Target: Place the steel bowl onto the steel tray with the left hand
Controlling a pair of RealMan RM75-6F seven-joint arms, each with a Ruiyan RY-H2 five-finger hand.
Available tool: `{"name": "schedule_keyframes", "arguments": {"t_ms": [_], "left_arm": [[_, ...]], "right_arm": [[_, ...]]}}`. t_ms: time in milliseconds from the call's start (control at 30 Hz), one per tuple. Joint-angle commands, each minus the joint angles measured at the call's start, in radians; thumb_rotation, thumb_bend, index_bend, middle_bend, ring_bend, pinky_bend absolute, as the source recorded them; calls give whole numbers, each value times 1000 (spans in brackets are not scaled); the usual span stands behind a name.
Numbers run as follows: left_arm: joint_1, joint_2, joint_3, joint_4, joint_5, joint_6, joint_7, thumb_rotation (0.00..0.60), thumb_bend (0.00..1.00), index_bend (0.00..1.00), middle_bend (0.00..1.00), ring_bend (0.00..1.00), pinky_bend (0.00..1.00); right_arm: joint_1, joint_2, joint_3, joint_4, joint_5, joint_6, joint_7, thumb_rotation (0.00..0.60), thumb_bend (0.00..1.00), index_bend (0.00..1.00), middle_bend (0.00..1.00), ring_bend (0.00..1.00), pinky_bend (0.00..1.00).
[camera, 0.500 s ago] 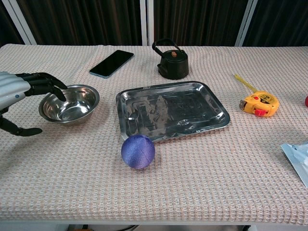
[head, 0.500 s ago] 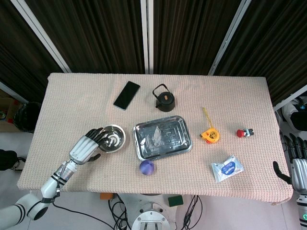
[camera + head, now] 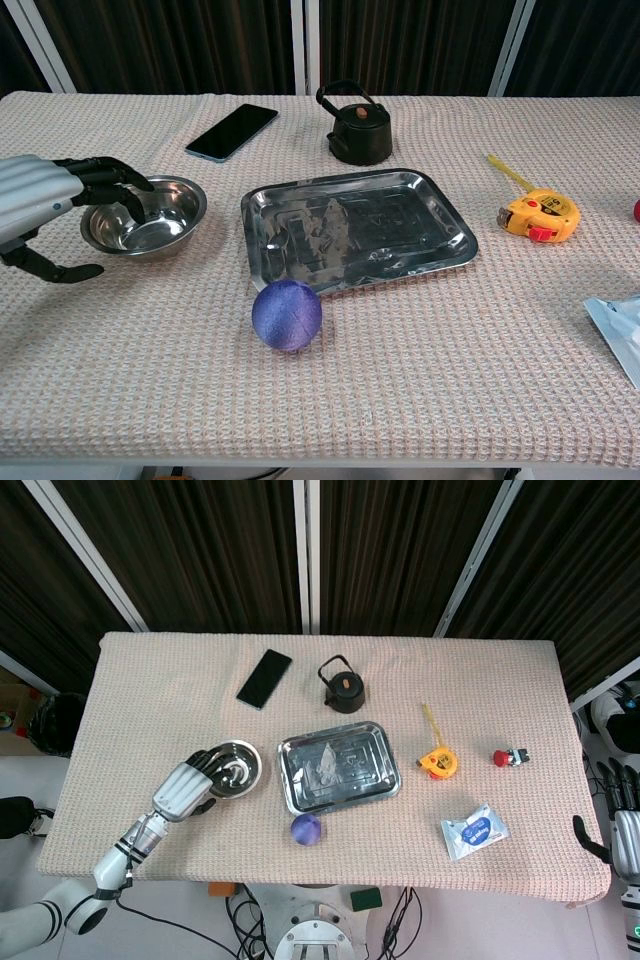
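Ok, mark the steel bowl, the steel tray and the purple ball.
steel bowl (image 3: 150, 225), chest view, inner floor.
steel tray (image 3: 350, 232), chest view, flat bottom.
purple ball (image 3: 287, 314), chest view, front face.

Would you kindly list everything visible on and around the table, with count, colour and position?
steel bowl: one, silver, left part of the table, left of the tray
steel tray: one, silver, table centre, nothing in it
ball: one, purple, just in front of the tray
kettle: one, black, behind the tray
phone: one, dark, back left
tape measure: one, yellow, right of the tray
small toy: one, red and black, far right
packet: one, white and blue, front right
table: one, beige woven cover
left hand: one, silver and black, fingers over the bowl's rim, thumb outside it
right hand: one, at the table's right edge, holding nothing
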Motion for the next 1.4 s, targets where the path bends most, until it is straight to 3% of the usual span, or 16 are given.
{"name": "schedule_keyframes", "arguments": {"t_ms": [33, 267, 400, 633, 967, 1400], "left_arm": [[-9, -10, -1, 13, 2, -3, 10, 600, 253, 398, 156, 90, 228], [-25, -38, -1, 48, 6, -8, 55, 600, 305, 436, 156, 90, 228], [-27, -60, -6, 72, -4, -6, 72, 600, 418, 481, 167, 92, 228], [-21, -71, -7, 82, -14, 10, 85, 600, 528, 593, 187, 97, 228], [-57, -41, -30, 15, 43, 93, 101, 600, 562, 635, 225, 111, 221], [-224, -47, -135, -73, 66, 35, 114, 600, 568, 670, 237, 111, 220]], "right_arm": [[0, -3, 2, 2, 1, -2, 1, 600, 349, 0, 0, 0, 0], [4, -7, 7, 9, 12, -16, 3, 600, 349, 0, 0, 0, 0], [2, -7, 10, 12, 15, -16, 6, 600, 349, 0, 0, 0, 0], [-1, -8, 13, 21, 21, -19, 19, 600, 349, 0, 0, 0, 0], [1, -13, 15, 33, 19, -23, 29, 600, 349, 0, 0, 0, 0], [-16, 2, 23, 36, 28, -4, 58, 600, 350, 0, 0, 0, 0]]}}
